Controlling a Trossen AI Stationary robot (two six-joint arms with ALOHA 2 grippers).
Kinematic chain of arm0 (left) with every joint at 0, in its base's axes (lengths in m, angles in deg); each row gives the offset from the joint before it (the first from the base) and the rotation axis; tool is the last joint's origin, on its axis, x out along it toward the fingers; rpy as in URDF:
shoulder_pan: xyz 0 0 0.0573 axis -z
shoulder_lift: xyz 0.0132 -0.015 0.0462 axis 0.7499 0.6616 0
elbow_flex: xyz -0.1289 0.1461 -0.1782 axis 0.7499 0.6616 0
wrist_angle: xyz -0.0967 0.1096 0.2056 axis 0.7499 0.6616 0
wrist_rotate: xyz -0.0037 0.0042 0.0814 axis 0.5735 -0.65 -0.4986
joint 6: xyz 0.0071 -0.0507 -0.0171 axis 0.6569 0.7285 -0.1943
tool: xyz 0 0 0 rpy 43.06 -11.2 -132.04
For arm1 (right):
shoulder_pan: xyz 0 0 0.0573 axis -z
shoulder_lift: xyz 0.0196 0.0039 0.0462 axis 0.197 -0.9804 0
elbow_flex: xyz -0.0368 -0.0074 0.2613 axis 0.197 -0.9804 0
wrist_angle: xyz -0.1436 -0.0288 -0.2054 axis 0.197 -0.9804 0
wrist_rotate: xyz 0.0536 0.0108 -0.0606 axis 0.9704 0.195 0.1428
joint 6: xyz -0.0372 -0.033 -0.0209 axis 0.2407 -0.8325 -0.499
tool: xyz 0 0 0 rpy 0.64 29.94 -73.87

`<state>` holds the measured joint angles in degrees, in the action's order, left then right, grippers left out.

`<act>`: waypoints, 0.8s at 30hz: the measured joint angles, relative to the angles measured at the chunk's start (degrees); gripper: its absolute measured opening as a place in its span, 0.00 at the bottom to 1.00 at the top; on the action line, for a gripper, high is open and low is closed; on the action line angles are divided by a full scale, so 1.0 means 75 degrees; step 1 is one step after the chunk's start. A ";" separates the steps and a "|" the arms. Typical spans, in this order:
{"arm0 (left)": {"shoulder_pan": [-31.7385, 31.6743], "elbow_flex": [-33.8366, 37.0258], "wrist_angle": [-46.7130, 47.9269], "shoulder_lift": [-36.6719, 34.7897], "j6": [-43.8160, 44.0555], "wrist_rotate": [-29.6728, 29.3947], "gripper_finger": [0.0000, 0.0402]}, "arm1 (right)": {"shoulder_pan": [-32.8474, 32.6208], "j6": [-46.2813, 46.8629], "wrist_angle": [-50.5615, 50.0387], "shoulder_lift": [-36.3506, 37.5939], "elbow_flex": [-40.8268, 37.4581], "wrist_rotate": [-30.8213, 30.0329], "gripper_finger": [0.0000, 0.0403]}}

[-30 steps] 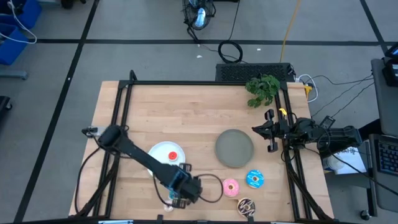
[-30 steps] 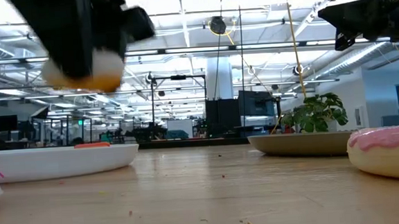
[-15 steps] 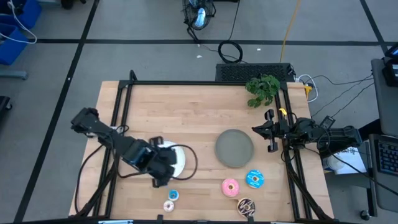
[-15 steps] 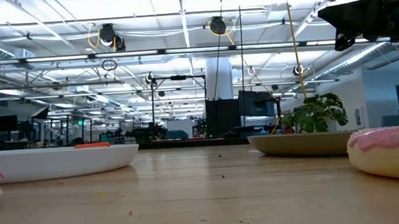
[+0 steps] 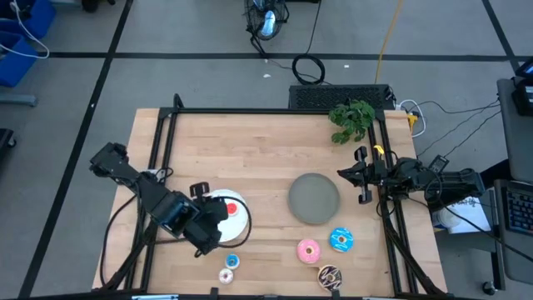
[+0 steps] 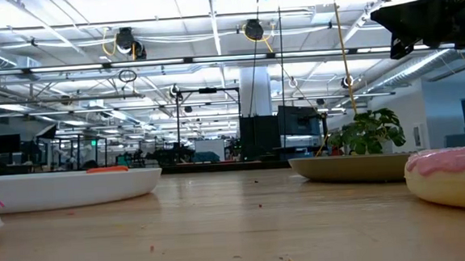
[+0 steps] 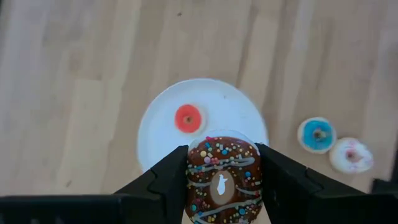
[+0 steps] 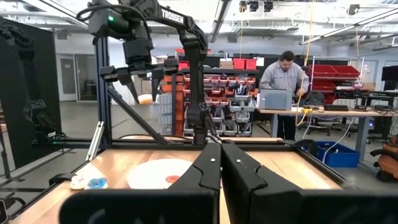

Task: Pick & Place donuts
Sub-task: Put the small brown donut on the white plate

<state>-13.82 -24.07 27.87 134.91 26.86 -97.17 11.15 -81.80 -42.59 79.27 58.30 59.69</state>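
1. One small brown sprinkled donut (image 7: 222, 182) is pinched by the left gripper (image 7: 219, 182) above the white plate (image 7: 236, 115); if released off-centre, it could land on the red donut (image 7: 189, 118) or roll off.
2. The right gripper (image 8: 219, 163) is parked at the wooden table's (image 5: 250, 150) edge, fingers pressed together.
3. A person is seen at a bench behind.

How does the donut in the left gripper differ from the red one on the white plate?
The brown sprinkled donut is about the same size as the red donut. It is clamped in the left gripper above the white plate, while the red one lies flat on the plate. Its icing is dark with coloured sprinkles; the red one's is plain. Both are rings.
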 joint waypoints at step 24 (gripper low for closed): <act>-0.1167 0.5549 -0.4809 -0.0975 0.0051 0.1287 0.44 | 0.0000 0.0138 -0.0139 0.0000 0.0000 0.0009 0.00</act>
<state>-22.58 17.55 -8.20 127.59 27.24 -87.52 11.15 -80.76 -43.63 79.27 58.30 59.76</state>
